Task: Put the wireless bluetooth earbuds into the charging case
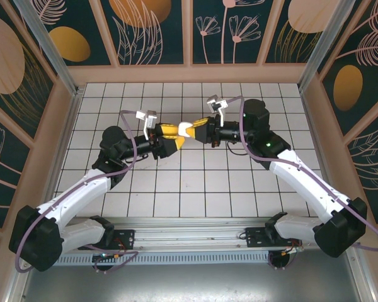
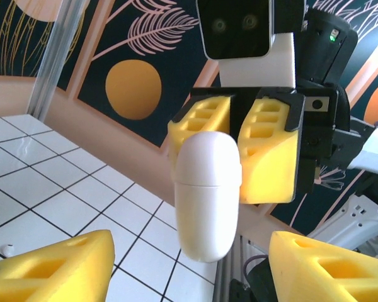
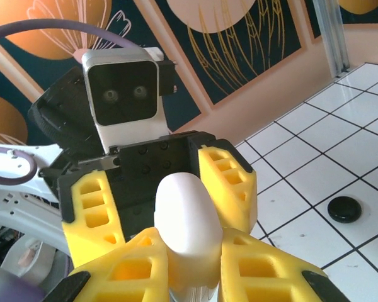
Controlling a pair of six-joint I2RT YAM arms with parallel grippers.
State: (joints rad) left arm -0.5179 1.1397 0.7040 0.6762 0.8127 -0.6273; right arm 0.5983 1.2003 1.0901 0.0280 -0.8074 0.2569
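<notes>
Enclosed at the far, left and right edges by dark teal wall panels [image 1: 151, 31], printed with pale flower outlines and orange discs and framed in peach timber. Floored by a white tiled table surface [image 1: 195, 182] ruled with a black grid.

Left arm [image 1: 82, 195], white and black, jointed: mounted at the near-left corner, extended inward over the middle of the surface.

Right arm [image 1: 302, 179], same build: mounted at the near-right corner, extended inward to meet the left arm tip to tip, well above the tiles.

Left gripper [image 2: 189, 277], with ribbed yellow wedge fingers [image 2: 50, 270]: spread wide, one finger to each side of the case. No contact with the case visible in the left wrist view. Holding nothing.

Right gripper [image 3: 195, 264], with matching yellow fingers: closed narrowly on one rounded end of the case, pads pressed against opposite sides.

Smooth white capsule-shaped charging case [image 2: 208, 195]: shut, with a thin seam line around the body. Held in the air above the middle of the surface, between the two grippers. Free end projecting toward the left gripper.

Small black rounded disc [image 3: 343, 209]: lying on a white tile, well apart from the case and from both grippers. Place relative to the surface edges not determinable.
</notes>
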